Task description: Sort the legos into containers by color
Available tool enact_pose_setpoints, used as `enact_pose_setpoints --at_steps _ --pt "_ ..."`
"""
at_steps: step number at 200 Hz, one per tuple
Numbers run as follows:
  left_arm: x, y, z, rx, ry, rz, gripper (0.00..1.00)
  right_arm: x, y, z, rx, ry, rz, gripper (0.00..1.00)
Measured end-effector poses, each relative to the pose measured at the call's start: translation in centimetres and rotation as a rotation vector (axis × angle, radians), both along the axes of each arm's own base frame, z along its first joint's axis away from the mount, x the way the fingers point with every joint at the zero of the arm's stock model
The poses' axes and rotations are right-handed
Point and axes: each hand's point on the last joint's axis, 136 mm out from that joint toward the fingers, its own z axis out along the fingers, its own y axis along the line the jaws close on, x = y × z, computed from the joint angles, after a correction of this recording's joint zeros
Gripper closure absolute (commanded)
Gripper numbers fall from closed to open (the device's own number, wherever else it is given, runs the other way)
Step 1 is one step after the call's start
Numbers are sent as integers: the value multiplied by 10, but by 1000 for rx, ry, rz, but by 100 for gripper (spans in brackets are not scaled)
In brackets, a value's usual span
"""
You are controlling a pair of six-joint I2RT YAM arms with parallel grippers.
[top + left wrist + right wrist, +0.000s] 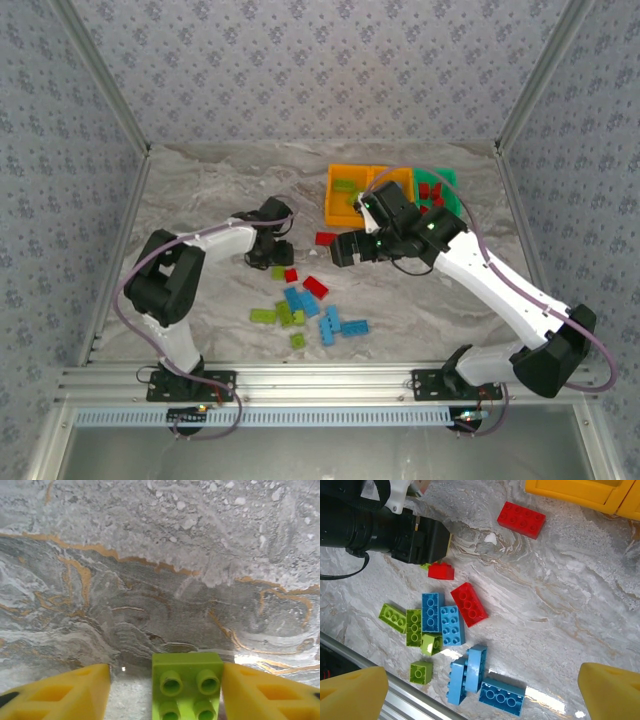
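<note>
The lime green brick (187,687) lies studs up on the marbled table (200,190), at the back left of the loose legos (305,305) and directly under the left gripper (272,252). In the left wrist view it sits between the two yellow fingers (260,690). It is pressed against the finger on the right of that view, and a clear strip of table parts it from the other. The jaws therefore stand partly open around it and, as I judge, have no hold on it yet. Its near end runs off the bottom of that view, so I cannot say for sure whether it is square or oblong, though from above it looks squarish. A small red brick (291,274) lies just beside it. The coming pinch turns on that off-centre fit, since the free finger must cross the gap and the brick may slide or twist first. The right gripper (345,248) hovers nearby, spread wide and empty. The orange bin (332,200) holding green pieces lies off to the brick's right, nearer the right arm.
</note>
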Motion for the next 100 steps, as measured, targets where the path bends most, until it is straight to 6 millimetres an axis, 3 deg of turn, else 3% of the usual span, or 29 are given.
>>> enact_pose_setpoints --at_steps 39,74,100 --pt "-2 8 2 5 -20 12 71 -7 7 -2 8 18 22 0" --pt "-8 0 7 -49 -19 6 74 -17 20 -9 12 54 68 0" --pt "-8 -11 41 -126 -77 -11 74 -19 23 -6 27 50 66 0"
